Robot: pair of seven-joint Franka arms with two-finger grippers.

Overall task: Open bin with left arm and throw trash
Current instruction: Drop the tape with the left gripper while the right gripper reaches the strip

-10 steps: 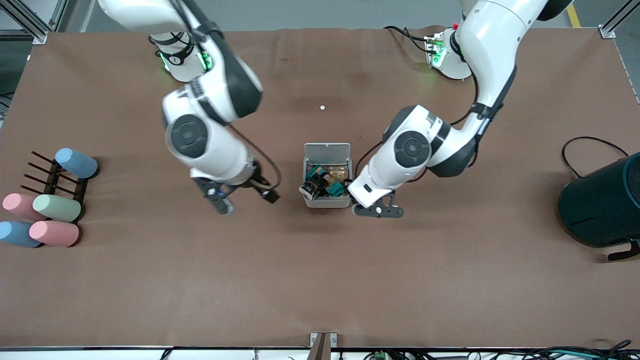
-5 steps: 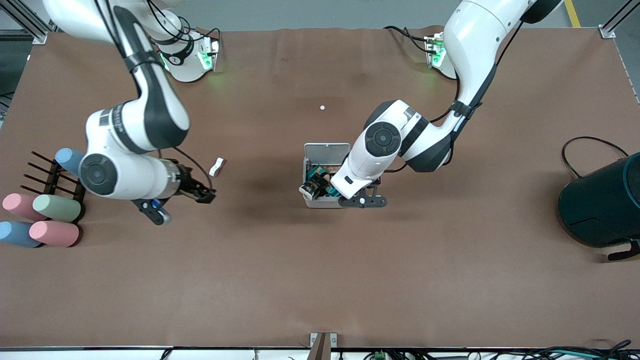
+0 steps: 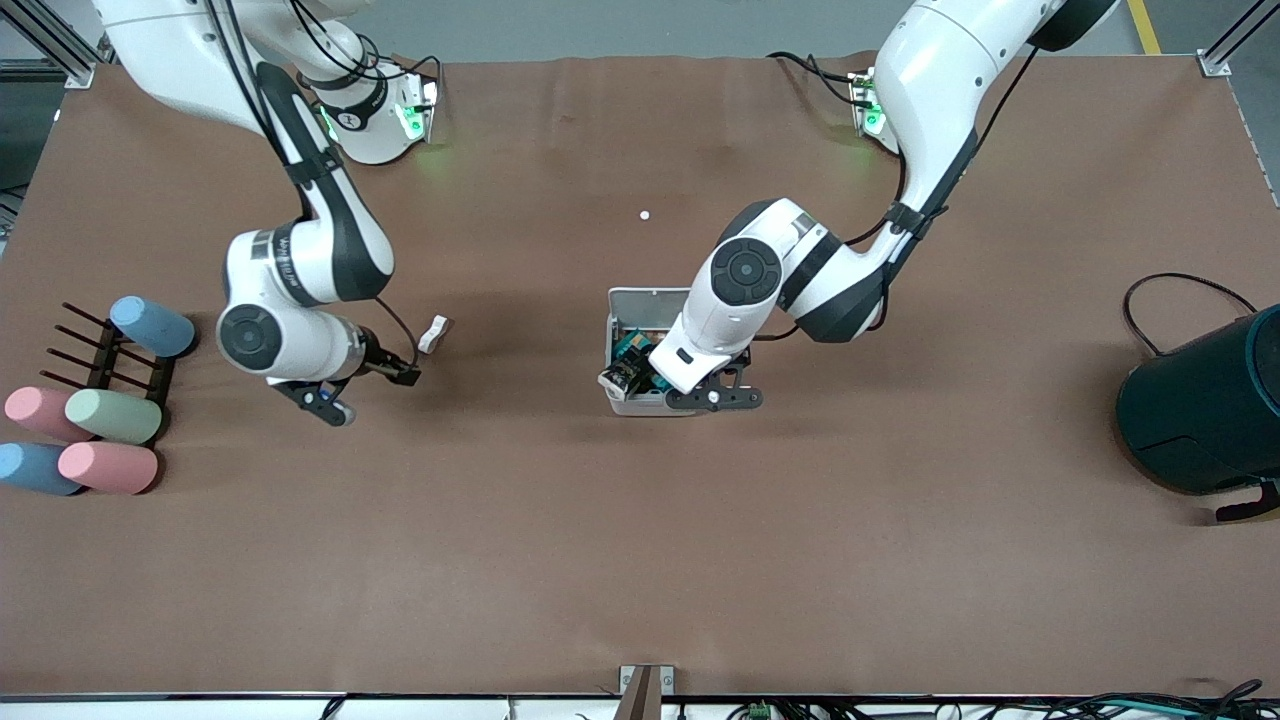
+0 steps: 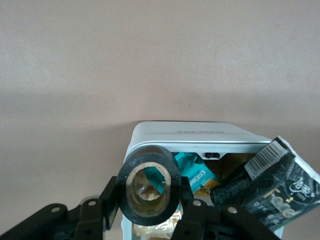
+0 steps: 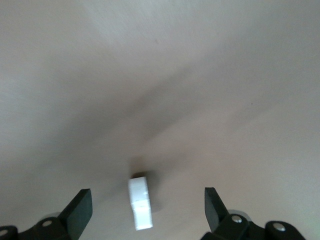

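The bin [image 3: 652,405] stands mid-table with its white lid [image 3: 655,298] hinged up; it also shows in the left wrist view [image 4: 192,131]. A black packet [image 3: 622,378] [image 4: 270,185] sticks out of it over wrappers. My left gripper [image 3: 680,372] [image 4: 149,190] hangs over the bin, shut on the black tape roll [image 4: 150,218]. In the front view the hand hides the roll. The small bent white piece [image 3: 434,334] [image 5: 140,210] lies on the table toward the right arm's end. My right gripper [image 3: 400,372] [image 5: 146,200] is low beside it, open, its fingers not yet around the piece and apart from it.
A large dark teal cylinder [image 3: 1205,410] with a cable stands at the left arm's end. Pastel cylinders [image 3: 110,415] and a dark rack [image 3: 105,350] sit at the right arm's end. A tiny white dot [image 3: 645,215] lies farther from the front camera than the bin.
My right arm swung away from the bin to the white piece and is now close to it. My left gripper moved a little farther over the bin.
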